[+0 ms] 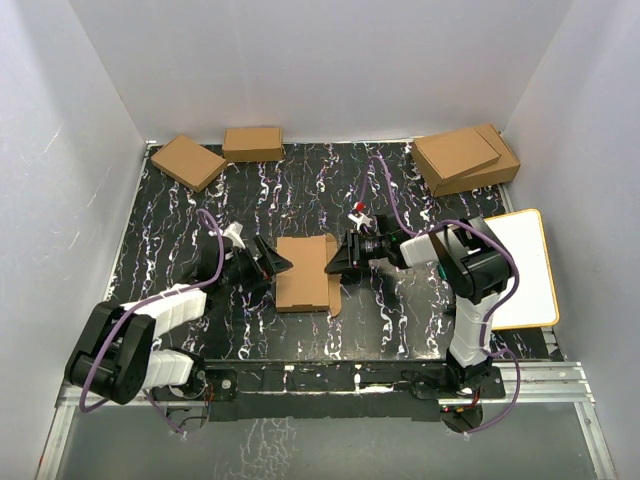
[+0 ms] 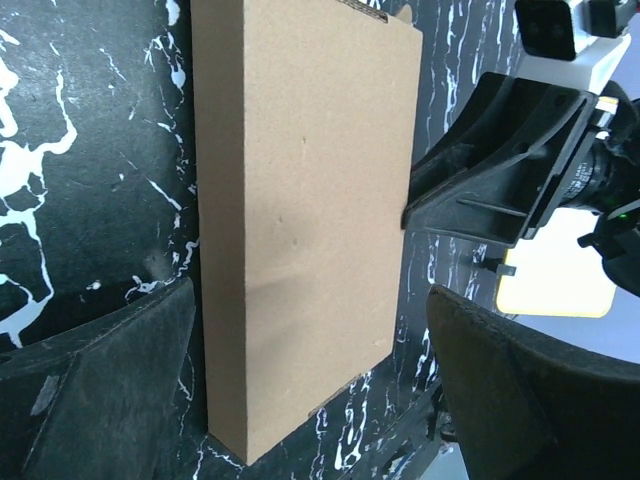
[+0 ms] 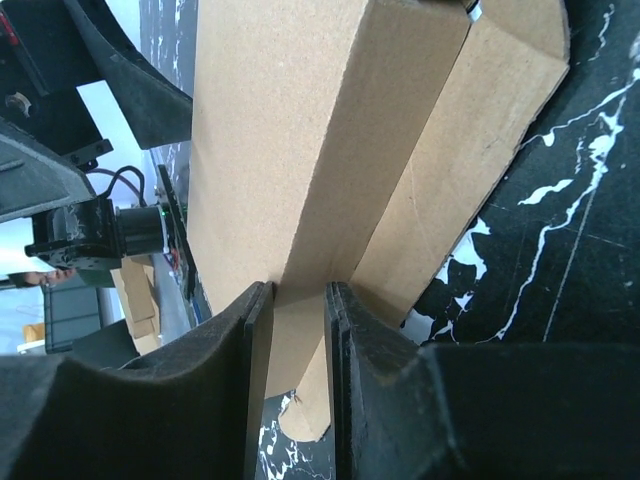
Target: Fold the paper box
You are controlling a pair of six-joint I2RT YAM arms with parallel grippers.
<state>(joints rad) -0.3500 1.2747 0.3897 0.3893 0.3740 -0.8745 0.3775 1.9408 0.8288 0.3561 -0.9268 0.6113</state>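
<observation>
Reaching in low, right fingers (image 3: 258,380) pinch paper box (image 1: 303,270) edge; left fingers (image 2: 110,370) spread wide (empty) alongside.

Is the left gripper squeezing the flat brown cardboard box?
No, the left gripper is wide open, the flat brown cardboard box lying between its fingers.

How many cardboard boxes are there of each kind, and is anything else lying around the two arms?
small flat boxes, back left: 2
larger stacked boxes, back right: 2
paper box between the arms: 1
white board, orange-edged, at the right: 1
Total: 6
</observation>
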